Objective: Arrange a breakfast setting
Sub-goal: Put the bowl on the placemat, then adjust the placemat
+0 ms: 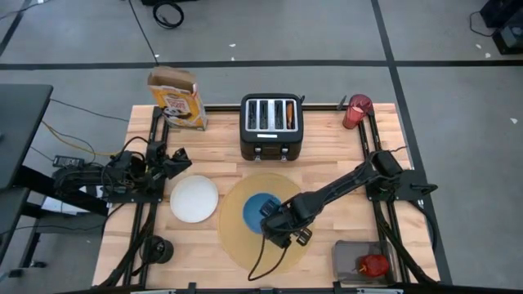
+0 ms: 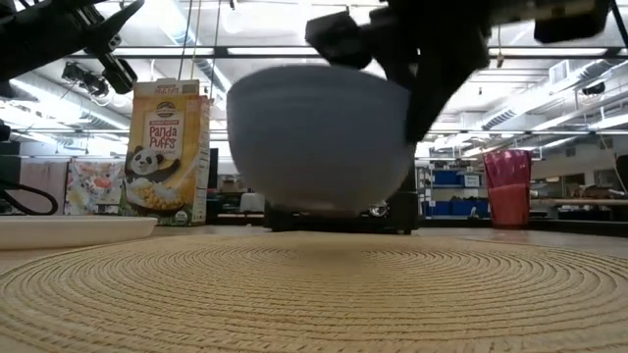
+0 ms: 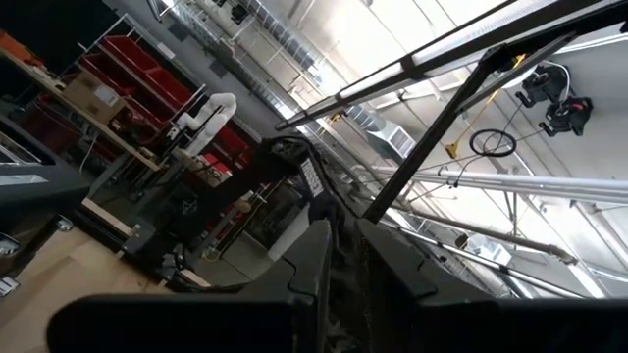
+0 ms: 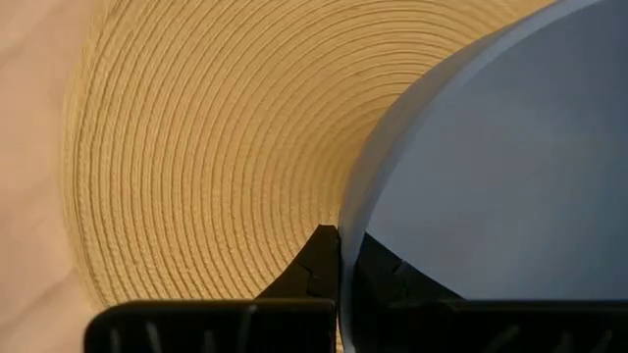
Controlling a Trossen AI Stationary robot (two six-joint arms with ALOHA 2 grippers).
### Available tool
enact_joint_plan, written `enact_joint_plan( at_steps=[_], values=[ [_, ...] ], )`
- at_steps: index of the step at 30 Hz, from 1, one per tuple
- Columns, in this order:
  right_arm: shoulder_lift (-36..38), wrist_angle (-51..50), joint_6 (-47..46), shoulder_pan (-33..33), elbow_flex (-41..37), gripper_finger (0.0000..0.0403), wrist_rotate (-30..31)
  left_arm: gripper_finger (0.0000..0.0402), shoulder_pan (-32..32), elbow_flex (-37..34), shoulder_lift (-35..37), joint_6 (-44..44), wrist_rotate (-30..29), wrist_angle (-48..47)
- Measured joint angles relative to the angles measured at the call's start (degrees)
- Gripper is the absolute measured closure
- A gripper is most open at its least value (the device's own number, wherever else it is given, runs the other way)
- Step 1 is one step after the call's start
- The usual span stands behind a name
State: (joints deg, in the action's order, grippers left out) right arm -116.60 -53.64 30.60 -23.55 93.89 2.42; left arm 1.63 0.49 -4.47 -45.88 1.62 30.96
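Note:
The small blue bowl (image 1: 258,209) hangs just above the middle of the round tan placemat (image 1: 237,237); the low view shows the bowl (image 2: 319,137) clear of the mat (image 2: 314,284). My right gripper (image 1: 275,224) is shut on the bowl's rim. The white plate (image 1: 194,198) lies flat on the table left of the mat. The red cup (image 1: 357,111) stands at the far right corner. The red apple (image 1: 374,265) sits in a grey tray at the near right. My left gripper (image 1: 176,160) waits slightly open at the table's left side. The spoon is not in view. My right gripper pinches the bowl's rim (image 4: 350,221) on the side toward the table's near right, one finger (image 4: 316,263) outside the wall and one (image 4: 392,279) inside the bowl. The fingers come from above, slanting from the right. The bowl hangs upright, clear of the placemat.
The black toaster (image 1: 271,124) stands behind the mat at the far middle. The cereal box (image 1: 176,98) stands at the far left corner. The grey tray (image 1: 353,255) lies at the near right. A black cable (image 1: 263,261) trails across the mat's near part.

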Motion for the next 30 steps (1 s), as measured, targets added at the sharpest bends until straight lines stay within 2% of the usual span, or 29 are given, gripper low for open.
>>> enact_joint_plan(
  at_steps=[4,13,17,22,27,30],
  values=[
    [-3.01,-2.95,3.66,-0.04,0.00,0.0393,1.04,0.0344,0.00,0.00,0.00,0.02,-0.37,0.04],
    [-3.30,-3.84,3.46,-0.04,0.06,0.0375,0.17,0.0344,0.00,0.00,0.00,1.13,-0.43,0.02],
    [-3.30,-3.58,0.98,-0.06,0.06,0.0354,-0.55,0.0344,0.00,0.00,0.00,1.53,-0.43,0.07],
    [-2.56,-3.18,-1.43,-0.23,0.00,0.0309,-0.53,0.0344,0.00,0.00,0.00,1.86,-0.50,0.04],
    [-0.58,-5.48,-7.14,-1.14,2.26,0.0262,-0.44,0.0344,0.00,0.00,0.00,3.10,-1.71,-0.04],
    [3.17,-7.91,-20.77,-1.73,3.43,0.0242,0.70,0.0344,0.00,0.00,-0.02,3.03,-1.96,-0.39]
  ],
)
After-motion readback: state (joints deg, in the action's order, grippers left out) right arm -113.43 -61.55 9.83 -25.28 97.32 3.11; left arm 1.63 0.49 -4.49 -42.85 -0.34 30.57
